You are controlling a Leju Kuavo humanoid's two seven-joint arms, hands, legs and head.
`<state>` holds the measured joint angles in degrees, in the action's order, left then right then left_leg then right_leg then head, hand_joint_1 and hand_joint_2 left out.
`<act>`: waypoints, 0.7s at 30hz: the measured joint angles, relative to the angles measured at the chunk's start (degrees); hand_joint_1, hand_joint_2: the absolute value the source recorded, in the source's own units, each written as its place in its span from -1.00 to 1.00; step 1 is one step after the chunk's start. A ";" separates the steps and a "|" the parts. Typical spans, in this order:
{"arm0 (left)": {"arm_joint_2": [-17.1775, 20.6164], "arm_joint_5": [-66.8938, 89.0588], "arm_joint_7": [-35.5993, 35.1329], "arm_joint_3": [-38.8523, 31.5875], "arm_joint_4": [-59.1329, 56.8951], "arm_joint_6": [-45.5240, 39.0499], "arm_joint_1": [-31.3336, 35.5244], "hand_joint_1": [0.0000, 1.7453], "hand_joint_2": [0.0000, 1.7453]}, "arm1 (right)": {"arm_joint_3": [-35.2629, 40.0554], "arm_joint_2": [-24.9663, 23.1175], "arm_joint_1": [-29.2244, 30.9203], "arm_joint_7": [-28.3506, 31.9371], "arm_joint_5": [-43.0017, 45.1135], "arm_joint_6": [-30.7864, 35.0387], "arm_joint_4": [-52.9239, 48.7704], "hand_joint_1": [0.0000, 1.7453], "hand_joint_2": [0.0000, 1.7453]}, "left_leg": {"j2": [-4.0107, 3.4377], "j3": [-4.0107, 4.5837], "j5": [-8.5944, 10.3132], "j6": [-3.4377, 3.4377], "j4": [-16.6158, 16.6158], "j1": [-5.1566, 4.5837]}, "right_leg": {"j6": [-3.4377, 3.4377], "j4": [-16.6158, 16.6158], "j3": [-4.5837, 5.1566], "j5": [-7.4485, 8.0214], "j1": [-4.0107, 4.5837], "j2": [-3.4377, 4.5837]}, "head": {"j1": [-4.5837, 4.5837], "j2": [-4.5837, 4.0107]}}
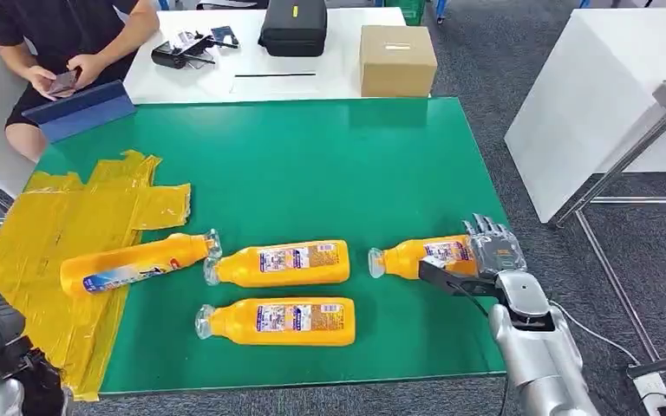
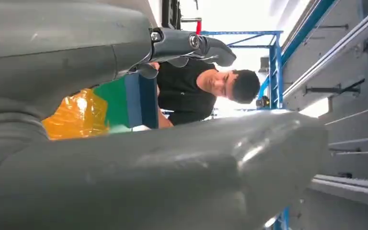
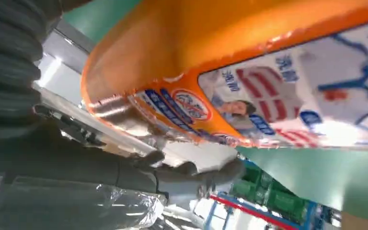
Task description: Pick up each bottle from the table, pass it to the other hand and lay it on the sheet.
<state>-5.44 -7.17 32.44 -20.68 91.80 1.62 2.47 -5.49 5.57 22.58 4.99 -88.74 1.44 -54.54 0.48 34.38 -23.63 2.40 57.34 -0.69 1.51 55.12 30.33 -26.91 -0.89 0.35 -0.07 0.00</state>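
Four orange plastic bottles with printed labels lie on the green table mat (image 1: 312,165), and only one has reached the crinkled yellow plastic sheet (image 1: 61,225) at the mat's near-left corner. That delivered bottle (image 1: 134,263) rests with its base on the sheet and its capped neck just over the sheet's edge. Two waiting bottles lie on bare mat beside the sheet, one (image 1: 279,263) almost touching the first bottle's cap and another (image 1: 277,321) nearer the robot.

A fourth bottle (image 1: 416,256) lies well apart from the sheet, near the mat's right edge. The robot's right hand (image 1: 488,253) is open at its base, fingers out straight. Whether it is lifted is unclear.

Raised well above the table is the left hand (image 2: 187,48); I cannot tell how its fingers lie.

By my reading, one bottle is done and three remain.
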 measured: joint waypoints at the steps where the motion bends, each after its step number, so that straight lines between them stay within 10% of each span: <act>1: 0.13 -0.22 0.09 0.00 0.00 0.00 -0.01 -1.00 -1.00 | 0.42 0.40 0.91 0.46 0.00 0.13 1.39 -0.90 1.00 | 0.00 -0.10 -0.02 0.00 -0.01 0.00 | 0.00 -0.01 -0.09 0.00 0.00 0.03 | -0.02 0.00; 2: 0.31 -0.57 0.18 0.00 0.00 0.00 -0.12 -1.00 -1.00 | 0.92 0.88 1.80 1.14 0.02 0.77 3.23 0.76 1.00 | -0.02 -0.23 -0.05 -0.02 -0.02 0.00 | -0.01 -0.01 -0.19 0.00 0.01 0.06 | -0.02 0.00; 3: 0.50 -1.09 0.48 -0.04 0.02 0.00 -0.34 -1.00 -1.00 | 1.59 1.44 2.86 2.16 0.15 1.61 5.46 1.00 1.00 | -0.05 -0.37 -0.07 -0.03 -0.03 0.00 | -0.01 -0.03 -0.29 -0.01 0.01 0.10 | -0.02 0.00; 21: 3.35 -5.31 2.16 -1.99 0.55 1.09 -5.37 -1.00 -1.00 | 8.83 8.42 7.08 7.41 7.65 3.63 16.18 1.00 1.00 | 0.52 -0.78 0.07 0.27 -0.03 -0.04 | 0.08 -0.30 -0.40 0.04 -0.05 -0.39 | -0.02 0.00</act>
<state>-2.10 -12.48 34.60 -22.67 92.35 2.71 -2.90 3.35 13.99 29.66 12.39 -81.09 5.07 -38.36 1.00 33.61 -23.56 2.66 57.31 -0.73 1.59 54.83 29.93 -26.86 -0.94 -0.04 -0.09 0.00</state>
